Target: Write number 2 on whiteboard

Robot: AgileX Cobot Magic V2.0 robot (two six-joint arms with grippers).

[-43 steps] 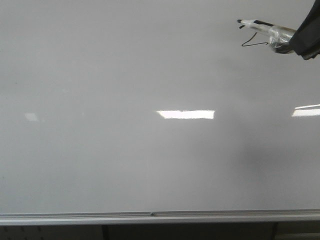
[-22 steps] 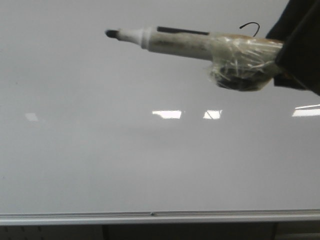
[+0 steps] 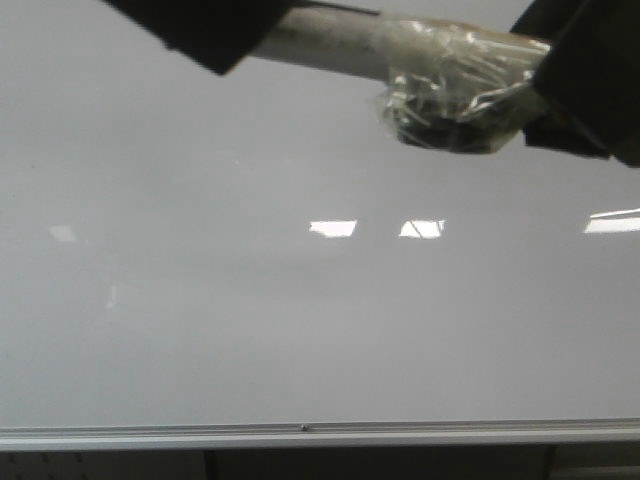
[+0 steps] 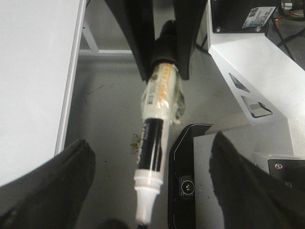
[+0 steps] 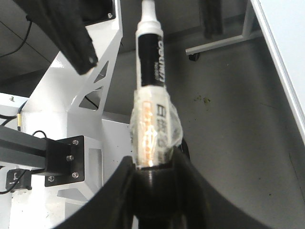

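Observation:
The whiteboard (image 3: 300,330) fills the front view; its edge also shows in the wrist views (image 4: 33,71) (image 5: 286,47). The number 2 is hidden behind the arms at the top right. My right gripper (image 3: 590,70) (image 5: 153,160) is shut on a white-and-black marker (image 3: 330,40) (image 5: 151,62), which is bound to it with clear tape. My left gripper (image 3: 200,25) (image 4: 151,145) is open. Its two dark fingers stand wide on either side of the marker's (image 4: 157,119) tip end without touching it. The tip is covered in the front view.
A silver rail (image 3: 300,435) runs along the board's bottom edge. Bright light reflections (image 3: 332,228) lie on the board. The white robot frame (image 4: 257,62) (image 5: 95,95) and a black camera unit (image 4: 188,186) stand over grey floor, close to both arms.
The marker has swung away from the board toward the camera and leftward. The left gripper has come in at the top left around its tip. The drawn 2 is now covered.

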